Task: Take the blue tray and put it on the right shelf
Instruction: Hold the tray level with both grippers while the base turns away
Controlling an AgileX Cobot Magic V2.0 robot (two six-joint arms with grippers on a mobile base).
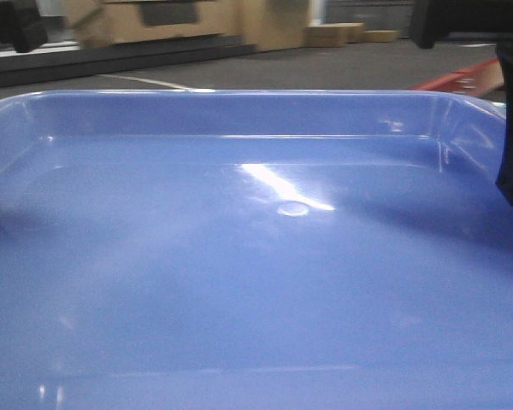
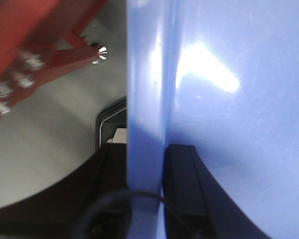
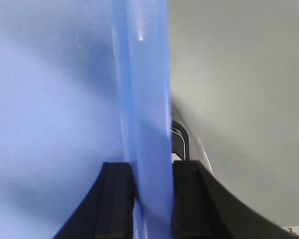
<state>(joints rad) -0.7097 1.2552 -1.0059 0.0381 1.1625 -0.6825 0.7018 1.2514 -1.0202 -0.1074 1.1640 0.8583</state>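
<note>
- Right up against the front camera, the blue tray (image 1: 256, 282) fills nearly the whole view, open side up, its near edge cut off at the bottom of the frame and its far rim running level across the top.
- A bright glare streak crosses its glossy floor beside a small round moulding mark; nothing lies in it.
- On the tray's left rim, the left gripper (image 2: 147, 147) is clamped, one black finger outside the flared wall and one inside, both pressed against the plastic.
- On the opposite rim, the right gripper (image 3: 152, 167) grips the same way, its fingers (image 3: 117, 199) pinching the wall between them.
- From the front only a dark slab of that right gripper shows at the tray's right edge; the left one is all but cut off there.
- Whatever sits under the tray is hidden by the tray itself, so I cannot tell whether it rests on anything.
- Beyond the left rim a blurred red frame (image 2: 35, 45) with shiny bolts stands over a grey floor (image 3: 239, 74).
- Far behind, out of focus, are cardboard boxes (image 1: 346, 34) and a tan cabinet (image 1: 162, 17).
</note>
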